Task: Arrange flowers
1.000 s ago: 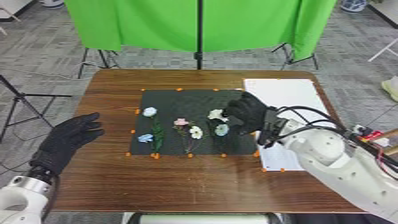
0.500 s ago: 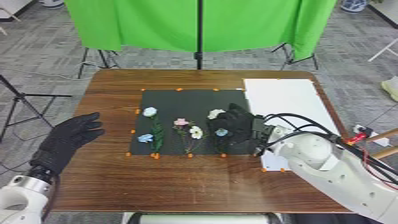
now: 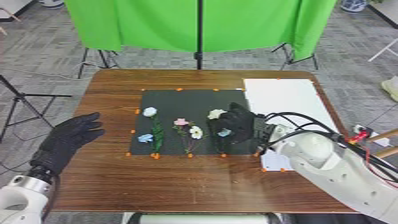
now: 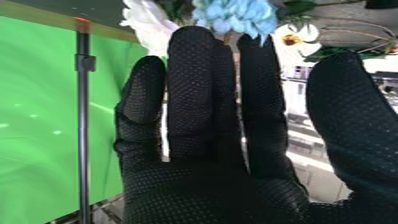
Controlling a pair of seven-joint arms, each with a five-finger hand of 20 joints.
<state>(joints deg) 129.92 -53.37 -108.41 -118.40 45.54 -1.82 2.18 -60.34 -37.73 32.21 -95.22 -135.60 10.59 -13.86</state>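
Black-gloved right hand [image 3: 236, 123] over square black mat [image 3: 178, 100] bearing 6 flower heads [image 3: 181, 121].
Fingers straight, slightly spread; layered pale-blue cloth-like flower [image 4: 233, 15] at tips, yellow-centred white flower [image 4: 307, 33] toward thumb.

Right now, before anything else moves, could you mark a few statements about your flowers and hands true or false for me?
1. The pink flower lies on the dark mat. True.
2. The left hand is holding a flower. False: it is empty, to the left of the mat.
3. The right hand is over the mat. True.
4. The white sheet is on the table's left side. False: it is on the right.
5. A green cloth hangs beyond the table. True.
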